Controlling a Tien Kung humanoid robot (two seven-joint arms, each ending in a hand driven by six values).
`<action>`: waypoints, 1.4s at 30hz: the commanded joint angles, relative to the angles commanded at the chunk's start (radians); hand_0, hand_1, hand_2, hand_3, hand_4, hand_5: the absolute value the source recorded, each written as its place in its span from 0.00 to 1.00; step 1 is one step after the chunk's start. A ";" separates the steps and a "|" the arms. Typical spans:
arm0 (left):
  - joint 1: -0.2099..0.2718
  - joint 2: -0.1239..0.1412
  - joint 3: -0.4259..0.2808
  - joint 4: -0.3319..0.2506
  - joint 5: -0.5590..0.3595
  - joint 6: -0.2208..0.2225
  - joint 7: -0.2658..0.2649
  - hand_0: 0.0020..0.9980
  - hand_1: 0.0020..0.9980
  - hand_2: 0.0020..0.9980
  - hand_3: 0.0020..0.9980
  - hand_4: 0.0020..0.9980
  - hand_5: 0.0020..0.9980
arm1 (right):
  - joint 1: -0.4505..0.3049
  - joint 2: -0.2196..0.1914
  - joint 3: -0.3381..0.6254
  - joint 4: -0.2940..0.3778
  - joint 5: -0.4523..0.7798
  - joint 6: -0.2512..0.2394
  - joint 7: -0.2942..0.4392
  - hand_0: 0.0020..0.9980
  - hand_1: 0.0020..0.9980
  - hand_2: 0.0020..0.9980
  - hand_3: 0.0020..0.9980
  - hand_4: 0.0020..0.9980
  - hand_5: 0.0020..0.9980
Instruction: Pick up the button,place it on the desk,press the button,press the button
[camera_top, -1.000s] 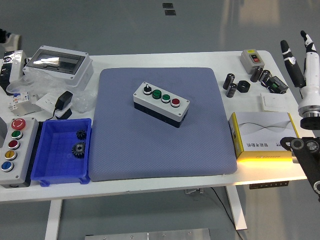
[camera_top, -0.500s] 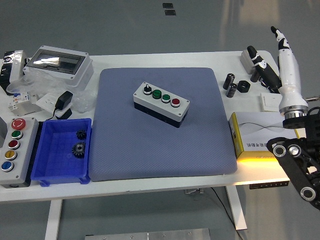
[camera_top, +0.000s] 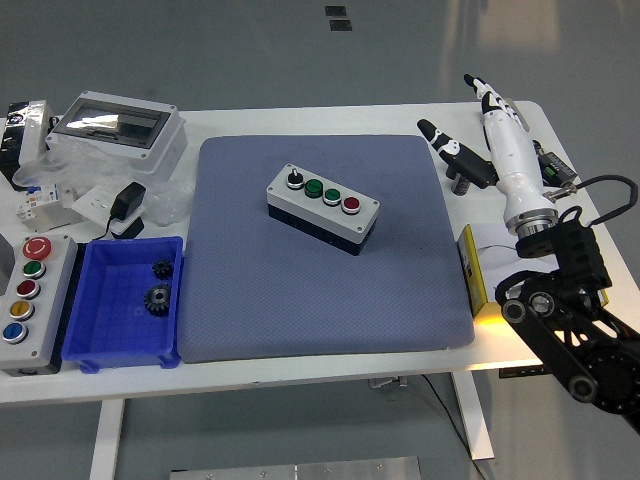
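Note:
The button box (camera_top: 323, 208), grey with a black base, lies aslant on the blue mat (camera_top: 300, 290) at the middle of the table. On its top are a black knob, two green buttons and a red button (camera_top: 351, 204). My right hand (camera_top: 455, 115), white and black, hangs above the table's back right, to the right of the mat and of the box. Its fingers are stretched out and hold nothing. It does not touch the box. The left arm is out of view.
A second button box (camera_top: 25, 290) with several coloured buttons lies at the left front. Beside it is a blue bin (camera_top: 100, 320) holding two gears. A clear-lidded enclosure (camera_top: 118, 125), bags and a black adapter (camera_top: 127, 205) are at the back left. A yellow-and-white carton (camera_top: 478, 270) and small black parts (camera_top: 463, 183) sit on the right.
My right arm has swung in from the right edge toward the left and lower in the picture. The hand now hangs over the back right parts, nearer the mat. The button box has not moved.

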 joint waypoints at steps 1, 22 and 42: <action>0.001 0.000 0.000 0.000 -0.001 0.000 0.000 0.66 0.63 0.62 0.70 0.83 0.27 | 0.011 0.002 -0.018 -0.004 -0.003 0.004 -0.008 1.00 1.00 1.00 1.00 1.00 0.83; -0.005 -0.001 -0.001 0.000 -0.006 -0.002 -0.003 0.66 0.63 0.62 0.70 0.83 0.27 | 0.279 0.122 -0.417 -0.312 0.061 0.118 -0.096 1.00 1.00 1.00 1.00 1.00 0.56; -0.010 0.003 0.003 0.000 -0.004 -0.004 -0.001 0.66 0.63 0.62 0.70 0.83 0.26 | 0.440 0.187 -0.608 -0.526 0.200 0.156 -0.099 1.00 1.00 1.00 1.00 1.00 0.53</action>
